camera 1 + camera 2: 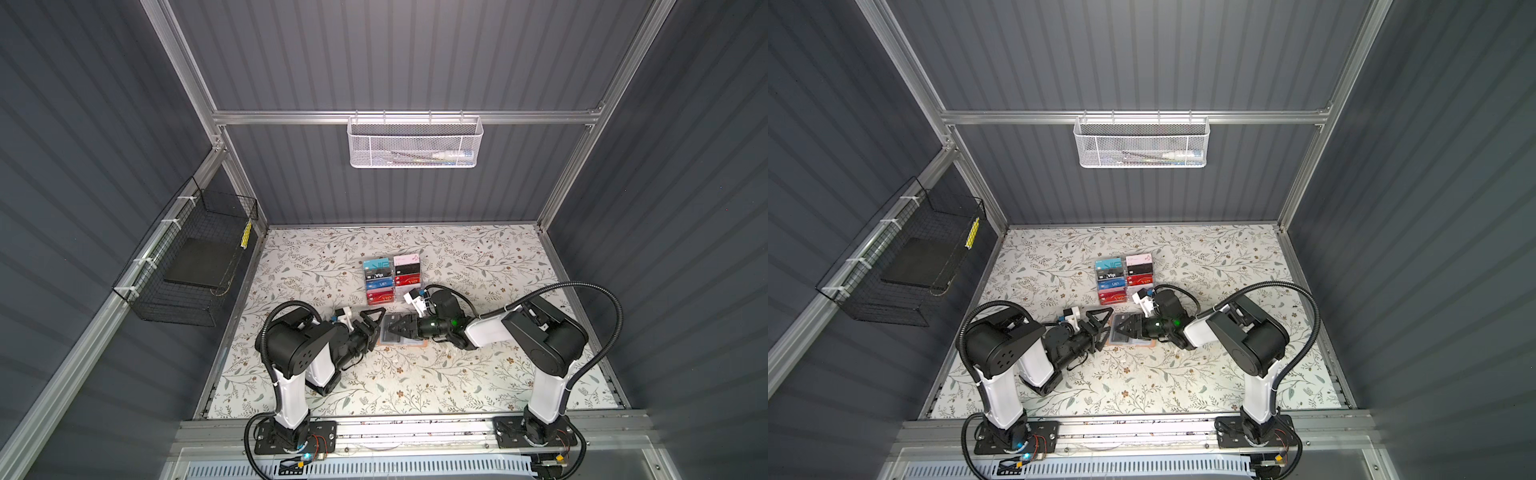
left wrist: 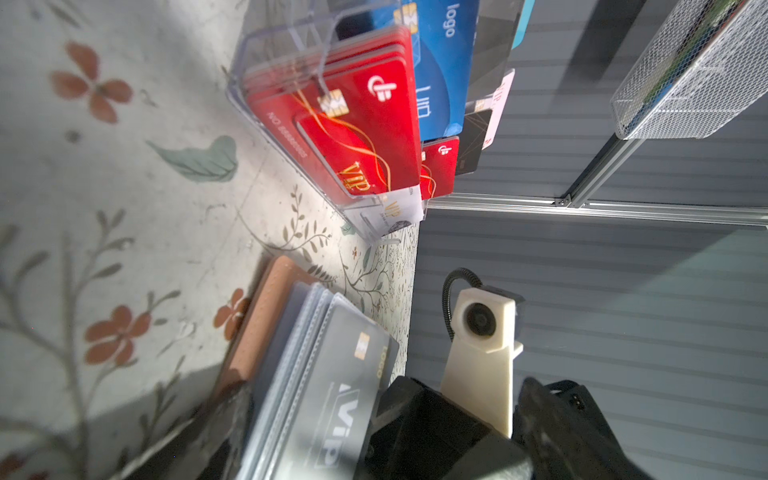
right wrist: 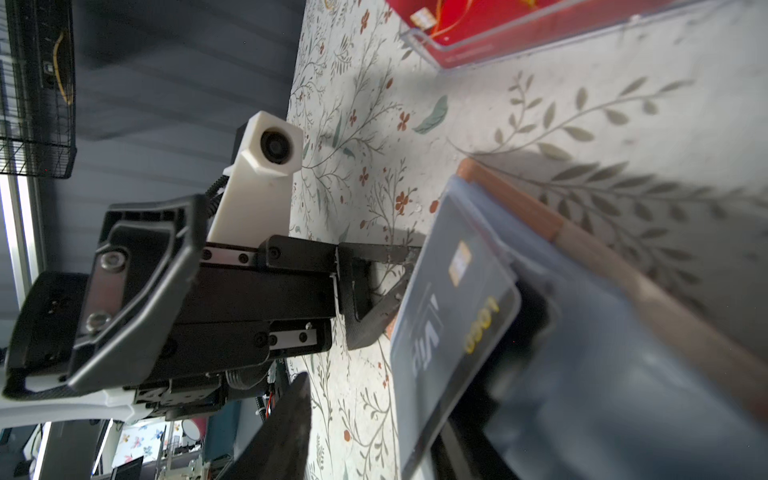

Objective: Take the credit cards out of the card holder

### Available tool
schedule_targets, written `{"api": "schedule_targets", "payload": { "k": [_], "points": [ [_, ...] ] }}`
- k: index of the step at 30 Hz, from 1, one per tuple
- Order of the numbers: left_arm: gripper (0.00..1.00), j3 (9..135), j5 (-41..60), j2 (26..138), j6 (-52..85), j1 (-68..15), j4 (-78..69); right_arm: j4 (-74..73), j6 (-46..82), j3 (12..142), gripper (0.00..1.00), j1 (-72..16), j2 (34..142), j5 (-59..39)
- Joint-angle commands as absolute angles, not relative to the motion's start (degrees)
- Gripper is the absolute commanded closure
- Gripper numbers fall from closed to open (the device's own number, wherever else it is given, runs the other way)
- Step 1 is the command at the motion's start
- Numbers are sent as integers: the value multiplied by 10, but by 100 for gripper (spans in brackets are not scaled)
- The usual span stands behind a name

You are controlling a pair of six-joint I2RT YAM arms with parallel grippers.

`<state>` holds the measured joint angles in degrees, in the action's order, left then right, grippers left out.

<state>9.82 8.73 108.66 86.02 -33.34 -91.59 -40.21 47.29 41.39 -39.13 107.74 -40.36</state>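
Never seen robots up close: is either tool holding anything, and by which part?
The left tool is open and empty. The right tool sits around an edge of the black card in the card holder; a grip cannot be told.

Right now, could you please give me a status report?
Left gripper open at card holder. Right gripper at its black VIP card, grip unclear. Nothing in the way.

arms (image 1: 291, 390): white-black links | cables (image 2: 447, 303): black, ribbed | camera mounts (image 3: 257, 199): white
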Motion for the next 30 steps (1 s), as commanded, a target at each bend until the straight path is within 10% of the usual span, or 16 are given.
{"api": "schedule_targets", "payload": {
  "k": [1,15,30],
  "points": [
    [0,72,87,1131,842,-340,-876,-402,465,422,59,-383,1070,-404],
    [0,79,99,1146,840,-340,-876,-380,452,425,80,-376,1065,-401],
    [0,76,99,1161,840,-340,-876,-354,442,423,80,-362,1052,-391]
  ]
}}
